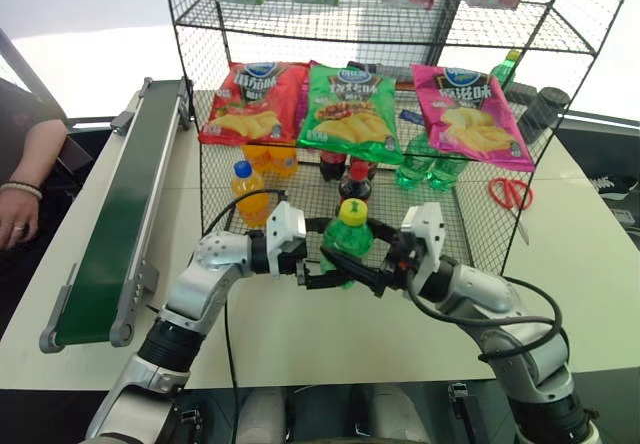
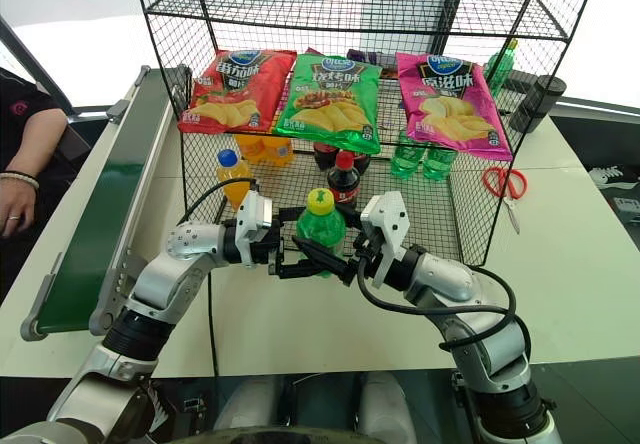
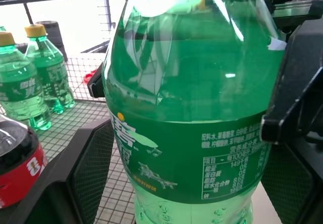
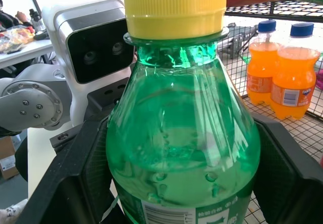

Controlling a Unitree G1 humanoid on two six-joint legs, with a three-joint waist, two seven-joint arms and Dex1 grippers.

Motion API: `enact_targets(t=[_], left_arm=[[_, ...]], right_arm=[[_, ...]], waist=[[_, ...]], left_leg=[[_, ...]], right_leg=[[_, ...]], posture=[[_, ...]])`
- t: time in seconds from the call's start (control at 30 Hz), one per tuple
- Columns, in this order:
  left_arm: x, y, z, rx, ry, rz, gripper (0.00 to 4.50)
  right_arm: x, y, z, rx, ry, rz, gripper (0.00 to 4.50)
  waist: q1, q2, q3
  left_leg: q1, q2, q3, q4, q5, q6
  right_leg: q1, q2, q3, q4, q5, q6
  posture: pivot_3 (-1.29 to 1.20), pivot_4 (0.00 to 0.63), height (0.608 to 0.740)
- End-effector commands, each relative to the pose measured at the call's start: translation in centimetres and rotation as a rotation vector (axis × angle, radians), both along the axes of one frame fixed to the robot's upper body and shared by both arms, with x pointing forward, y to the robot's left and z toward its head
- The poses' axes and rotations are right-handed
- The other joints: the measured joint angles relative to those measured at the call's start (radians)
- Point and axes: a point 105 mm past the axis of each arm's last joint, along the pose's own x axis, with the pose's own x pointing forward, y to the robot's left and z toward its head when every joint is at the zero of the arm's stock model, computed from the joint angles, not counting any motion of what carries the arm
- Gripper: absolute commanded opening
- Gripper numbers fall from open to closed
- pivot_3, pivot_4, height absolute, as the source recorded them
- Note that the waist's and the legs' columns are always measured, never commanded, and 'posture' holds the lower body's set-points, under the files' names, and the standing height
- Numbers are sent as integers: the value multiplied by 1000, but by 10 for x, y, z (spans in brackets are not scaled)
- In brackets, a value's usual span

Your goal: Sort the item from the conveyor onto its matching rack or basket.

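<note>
I see the black wire-mesh basket, bottom tier of the shelf unit, holding drinks in groups: orange-drink bottles with blue caps at its left, dark cola bottles with red caps in the middle, and green soda bottles with yellow caps toward the right. Above them, on the slanted shelf, lie three crisp bags: a red bag, a green bag and a pink bag. More packets hang along the top tier.

In front of the basket, above the table, the green soda bottle with its yellow cap stands upright between my two grippers. The right gripper is pinching it: in the right wrist view its black fingers press against both sides of the bottle's body below the neck. The left gripper reaches in from the opposite side with its fingers spread; in the left wrist view the bottle's label sits between the left fingers, one of them standing visibly apart from the plastic.

The conveyor runs along the table's left edge, well apart from the bottle. A person's hand with a bracelet rests beyond the belt at far left. Red-handled scissors lie on the table to the right of the basket.
</note>
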Motion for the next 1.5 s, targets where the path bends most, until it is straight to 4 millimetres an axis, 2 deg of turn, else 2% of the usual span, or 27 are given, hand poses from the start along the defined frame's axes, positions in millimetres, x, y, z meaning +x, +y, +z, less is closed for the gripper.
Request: enact_targets(t=[0.03,0.23,0.3,0.43,0.53,0.67,0.87,1.03,1.2,1.43,1.5], left_arm=[[7,24,-10,37,12,114,4368],[-4,39,-25,72,47,156,4368],[-6,38,-22,55,38,155,4368],[-8,28,-10,-6,-6,149,4368],[-11,21,-2,-39,-12,128,4368],[-13,16,3,-67,-8,113,4368],[-19,9,9,-86,-2,81,4368],[-21,8,10,-89,-1,80,4368],[-22,9,11,-90,-3,89,4368],[-23,7,11,-89,-6,90,4368],[-23,7,10,-87,-6,87,4500]], right_arm=[[6,-14,15,7,-105,-75,3040],[30,-69,7,-97,-157,-362,3040],[32,-81,3,-109,-159,-424,3040],[46,-117,-7,-117,-176,-673,3040],[54,-134,-14,-93,-175,-802,3040],[61,-138,-20,-65,-168,-842,3040],[87,-141,-28,-9,-169,-921,3040],[99,-143,-35,17,-155,-944,3040],[104,-150,-44,42,-128,-978,3040],[104,-145,-47,52,-126,-938,3040],[103,-141,-47,42,-134,-916,4097]], waist=[[-1,0,0],[5,0,0],[6,0,0],[2,1,0],[-1,2,0],[0,3,1],[-1,4,1],[0,5,1],[-2,5,1],[-1,5,1],[-2,5,1]], left_leg=[[0,0,0,0,0,0],[-1,-1,0,1,0,0],[-1,-1,0,1,0,0],[0,0,0,0,0,0],[1,0,1,0,0,0],[1,1,1,0,0,0],[1,0,1,0,0,0],[0,0,1,0,0,0],[0,0,1,0,0,-1],[1,0,1,0,1,-1],[1,0,1,0,1,-1]], right_leg=[[0,0,0,0,0,0],[0,-1,0,0,0,0],[0,-1,0,0,0,0],[0,-1,0,0,0,0],[0,-1,1,1,0,0],[0,0,1,1,0,0],[0,0,1,1,0,0],[0,0,1,1,0,0],[0,0,1,1,0,0],[0,0,1,1,0,0],[0,0,1,1,0,0]], posture=[[0,150,732],[0,150,732],[0,150,732],[0,150,732],[0,150,732],[0,150,732],[0,150,732],[0,150,732],[0,150,732],[0,150,732],[0,150,732]])
